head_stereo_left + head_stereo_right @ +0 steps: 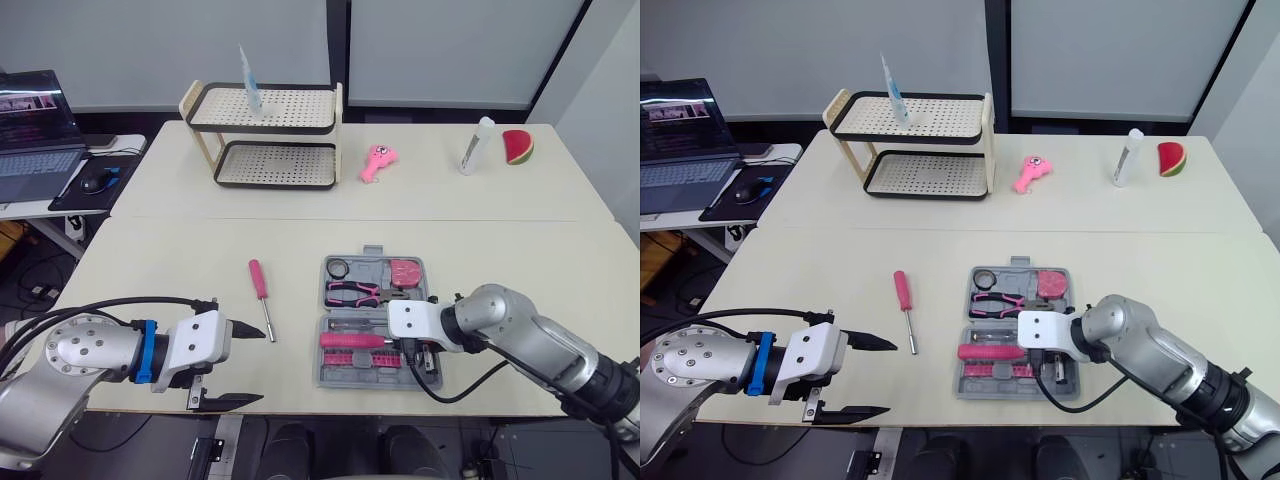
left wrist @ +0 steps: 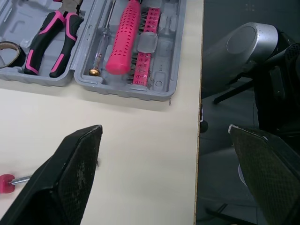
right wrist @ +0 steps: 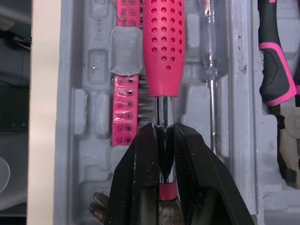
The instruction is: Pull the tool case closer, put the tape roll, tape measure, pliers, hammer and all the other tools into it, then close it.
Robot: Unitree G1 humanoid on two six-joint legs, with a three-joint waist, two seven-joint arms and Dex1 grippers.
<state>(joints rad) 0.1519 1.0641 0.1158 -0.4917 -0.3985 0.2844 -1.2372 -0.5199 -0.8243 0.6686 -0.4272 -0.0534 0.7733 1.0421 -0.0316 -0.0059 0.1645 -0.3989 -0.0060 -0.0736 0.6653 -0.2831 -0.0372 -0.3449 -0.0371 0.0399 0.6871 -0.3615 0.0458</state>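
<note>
1. Open grey plastic tool case (image 1: 375,322) sits on the cream tabletop (image 1: 180,250).
2. Right gripper (image 3: 164,129): jaws clenched on the chrome shaft of the pink-handled hammer (image 3: 163,47) in the case. The head is mostly hidden.
3. Left gripper (image 1: 258,366) is left of the case, jaws spread, empty.
4. Pink-handled screwdriver (image 1: 261,295) lies left of the case.

Both arms are chunky silver shells. The left arm (image 1: 85,365) has a round cap dotted with little screws (image 1: 80,349), a bright blue ring (image 1: 147,351) and a white boxy wrist block (image 1: 203,338), with black cables (image 1: 110,304) looping along it. The right arm (image 1: 525,338) has a white wrist block too, plus a black cable slung under it and a black section (image 1: 612,392) further up. The left gripper (image 1: 263,366) and right gripper (image 3: 164,127) each have two matte black, speckled fingers (image 2: 70,176) tapering to points.
</note>
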